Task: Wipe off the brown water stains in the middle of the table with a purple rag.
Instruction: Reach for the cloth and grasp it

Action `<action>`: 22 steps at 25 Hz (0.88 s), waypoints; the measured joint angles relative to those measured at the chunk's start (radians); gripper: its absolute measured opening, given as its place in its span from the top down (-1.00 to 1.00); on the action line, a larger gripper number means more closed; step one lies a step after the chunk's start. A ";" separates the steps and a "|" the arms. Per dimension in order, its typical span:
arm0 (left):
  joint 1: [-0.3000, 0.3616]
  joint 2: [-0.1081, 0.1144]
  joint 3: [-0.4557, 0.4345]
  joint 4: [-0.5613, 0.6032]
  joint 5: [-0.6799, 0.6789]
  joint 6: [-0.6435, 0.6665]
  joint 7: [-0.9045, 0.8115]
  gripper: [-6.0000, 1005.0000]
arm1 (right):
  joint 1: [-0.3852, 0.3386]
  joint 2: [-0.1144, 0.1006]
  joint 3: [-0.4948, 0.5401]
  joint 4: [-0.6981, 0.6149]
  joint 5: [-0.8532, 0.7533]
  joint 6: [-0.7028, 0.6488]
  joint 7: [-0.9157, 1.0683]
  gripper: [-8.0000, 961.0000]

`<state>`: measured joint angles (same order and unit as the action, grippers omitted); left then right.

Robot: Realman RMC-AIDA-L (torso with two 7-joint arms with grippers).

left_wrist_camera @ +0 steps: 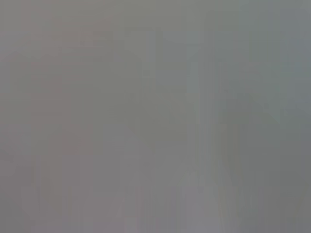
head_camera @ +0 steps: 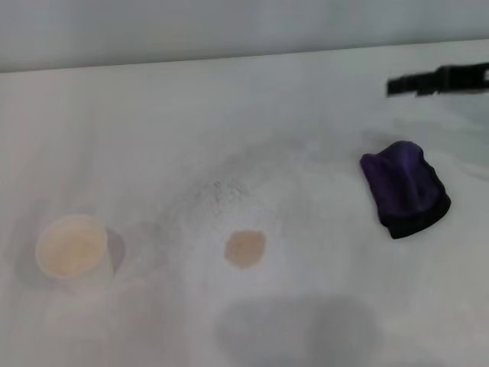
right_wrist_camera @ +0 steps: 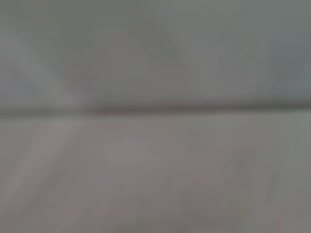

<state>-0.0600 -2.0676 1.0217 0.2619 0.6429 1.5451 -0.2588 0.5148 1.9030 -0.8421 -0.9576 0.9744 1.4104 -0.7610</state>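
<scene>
Both wrist views show only grey blur. At upper right, the right gripper [head_camera: 437,80] is cut off; open or closed, I cannot tell. A white cup [head_camera: 72,248] at lower left holds something tan. The purple rag [head_camera: 403,188] lies alone on the counter [head_camera: 153,138], right of the brown water stains [head_camera: 244,248].

Open table [head_camera: 321,115] between purple rag [head_camera: 405,188] and brown stain [head_camera: 244,248]; white cup [head_camera: 72,248] far left.

A: Is there any lettering, label, brand or number to read here?

B: None. The wide white speckled table [head_camera: 229,107] bears no print, the lumpy dark purple cloth rag [head_camera: 403,187] shows no tag, and the white round cup with the tan inside [head_camera: 72,248] has no mark on it.

A: And the two wrist views?

B: Only plain grey blur; nothing legible in either.
</scene>
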 joint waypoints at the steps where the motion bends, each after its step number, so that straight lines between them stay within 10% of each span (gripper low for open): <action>1: -0.010 0.004 0.000 0.002 -0.002 -0.002 0.000 -0.75 | 0.024 0.017 -0.003 -0.042 -0.084 0.038 0.041 -0.81; 7: -0.030 0.015 0.000 0.003 -0.004 -0.008 0.007 -0.75 | 0.118 0.115 -0.146 -0.219 -0.488 0.152 0.262 -0.76; 12: -0.034 0.023 0.000 0.005 -0.004 -0.009 0.013 -0.75 | 0.137 0.109 -0.367 -0.249 -0.520 0.146 0.450 -0.70; 22: -0.026 0.018 0.000 0.005 -0.005 -0.010 0.070 -0.75 | 0.179 0.111 -0.491 -0.156 -0.635 0.080 0.575 -0.65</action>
<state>-0.0864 -2.0495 1.0216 0.2669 0.6380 1.5354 -0.1891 0.6942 2.0145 -1.3329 -1.1135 0.3398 1.4904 -0.1862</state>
